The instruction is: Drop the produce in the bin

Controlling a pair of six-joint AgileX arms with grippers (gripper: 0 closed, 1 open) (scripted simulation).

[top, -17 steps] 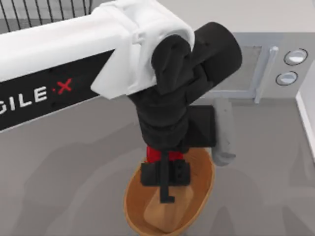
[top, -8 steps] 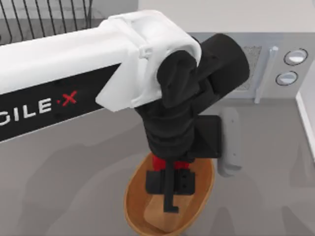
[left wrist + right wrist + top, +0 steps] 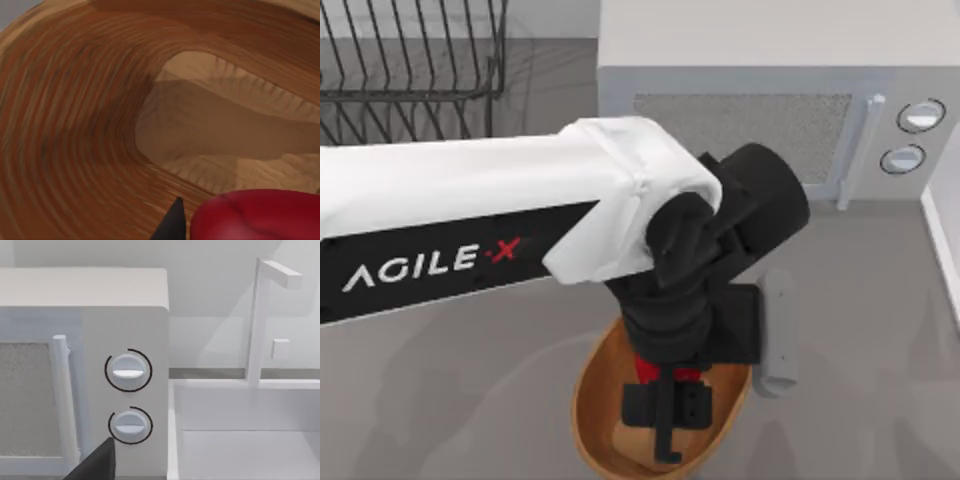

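1. Top view: left gripper (image 3: 665, 405) hangs inside the bin (image 3: 592, 400), an oval wooden bowl on the grey table (image 3: 450, 380) near the lower middle. Its fingers are narrowed around the produce (image 3: 650, 370), a small red item showing just under the black wrist. A microwave (image 3: 760, 110) stands behind, a black wire rack (image 3: 410, 60) at the upper left.
2. Left wrist view: bin's ribbed wall (image 3: 75, 125) and lighter floor lie close below; the produce (image 3: 255, 215) sits beside a dark fingertip (image 3: 172, 222), above the bin's floor.
3. Right wrist view: right arm parked, facing the microwave's two knobs (image 3: 128, 370) and a white sink (image 3: 240, 435); I cannot tell its grip width.
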